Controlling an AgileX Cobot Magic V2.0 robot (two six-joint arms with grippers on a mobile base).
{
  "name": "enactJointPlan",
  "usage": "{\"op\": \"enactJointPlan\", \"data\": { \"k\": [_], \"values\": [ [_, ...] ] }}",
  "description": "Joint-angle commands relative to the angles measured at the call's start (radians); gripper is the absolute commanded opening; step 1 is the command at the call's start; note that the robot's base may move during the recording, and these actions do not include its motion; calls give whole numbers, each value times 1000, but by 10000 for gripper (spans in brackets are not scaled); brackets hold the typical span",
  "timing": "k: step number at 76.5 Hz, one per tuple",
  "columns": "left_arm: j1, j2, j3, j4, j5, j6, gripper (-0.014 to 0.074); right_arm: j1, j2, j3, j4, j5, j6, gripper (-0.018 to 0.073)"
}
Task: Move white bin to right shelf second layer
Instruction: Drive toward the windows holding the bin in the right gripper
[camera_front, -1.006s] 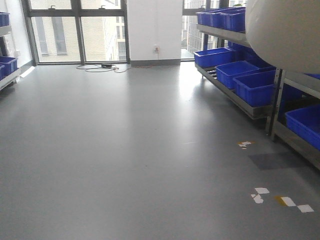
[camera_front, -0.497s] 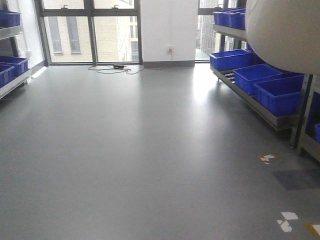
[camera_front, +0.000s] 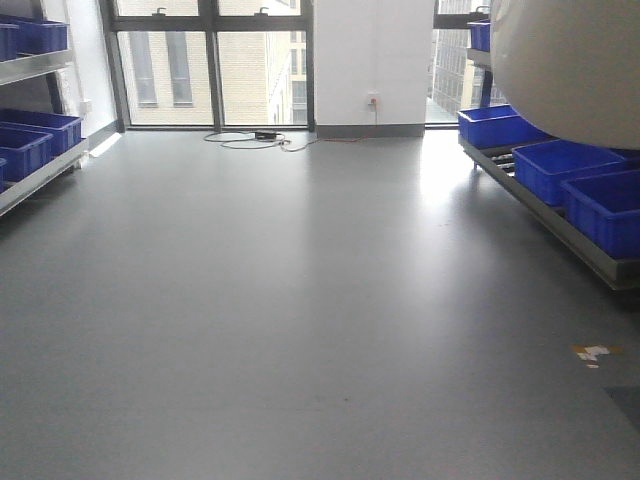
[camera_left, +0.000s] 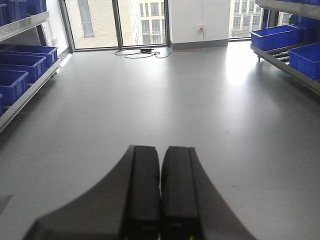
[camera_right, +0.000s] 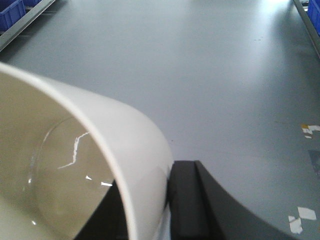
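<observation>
Upper right of the front view: cream-white glossy plastic tub, the white bin, held aloft close to the camera, clear of the floor and touching no rack.

Holder: right gripper, black fingers clamped across the bin's wall at the rim, one finger outside and the other inside the tub. The opening faces the wrist camera.

Idle: left gripper, black fingers pressed together with nothing between them, pointing down the aisle.

Right-hand steel rack: floor-level tier carries rectangular blue plastic crates. A higher tier is taken to be the right shelf second layer. Its steel front rail and some blue crates show, at the top corner of the left wrist view; rollers and free space cannot be made out.

Left-hand steel rack: more blue crates, not concerned.

Smooth grey floor: open aisle ahead, black cable by the windows, scraps of white tape near the right rack.

Status, judged: pickup done, bin in carriage.

- Bring the base square to the right rack, which lies off to one side, well apart from the bin.
- Raise the tub to the second tier.
- Set it on the rails.
- Part the right fingers and back away.

Roughly the midpoint; placement not yet begun.
</observation>
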Motion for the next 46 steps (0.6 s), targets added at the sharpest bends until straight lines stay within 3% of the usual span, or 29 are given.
{"op": "enactJointPlan", "data": {
  "k": [1, 46],
  "values": [
    [-6, -14, 37, 0, -87, -5, 85, -4, -11, -33, -3, -98, -2, 56],
    [-6, -14, 37, 0, -87, -5, 85, -4, -11, -33, -3, -98, -2, 56]
  ]
}}
